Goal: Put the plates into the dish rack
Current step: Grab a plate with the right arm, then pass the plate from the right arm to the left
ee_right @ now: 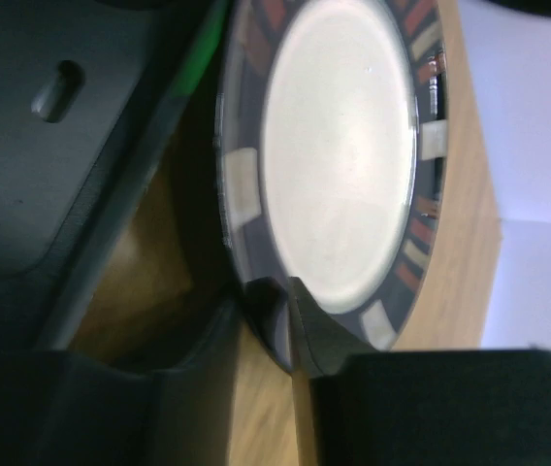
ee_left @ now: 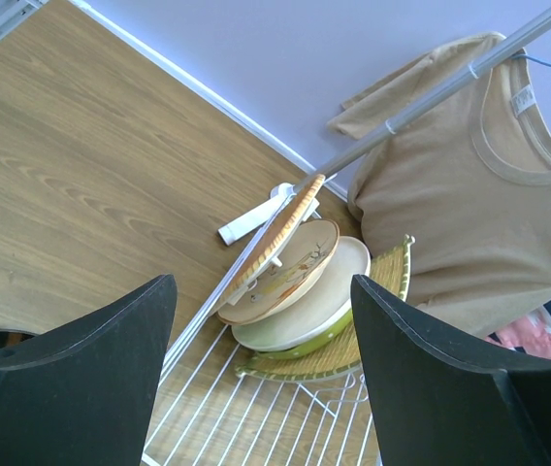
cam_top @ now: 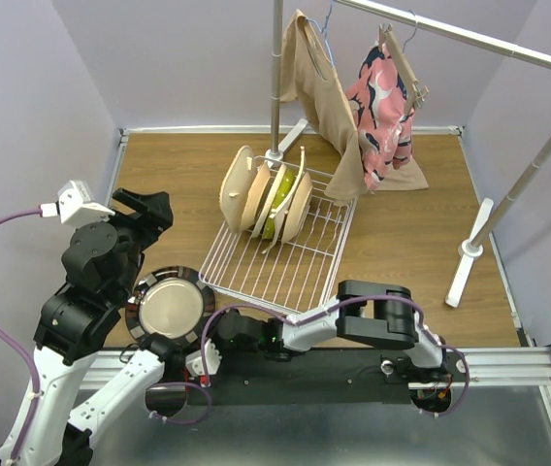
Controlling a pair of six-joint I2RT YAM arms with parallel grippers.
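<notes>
Though nearly finished, not done yet. Already standing on edge at the far end of the dish rack: a close-packed row of plates, leaning on one another between the prongs (floral plate, cream plate and lime green plate told apart in the left wrist view, with a woven mat tucked in behind; exact count hard to fix because of the overlap).

Left to load, by the look of things: only the dark-rimmed silvery plate, lying on the wooden surface by its near edge, just beside the rack's near left corner and close to the left arm. No other plate to be seen outside the rack.

Closing on that plate's rim, a finger to each side of it: the right claw, stretched in low from the right. Whether raised off the wood at all: cannot tell.

Spread wide and holding nothing: the left claw, raised over the left of the surface and facing the racked row.

Remaining, as a judgement: lifting the silvery plate, tipping it upright and slotting it between unfilled prongs toward the rack's near end.
</notes>
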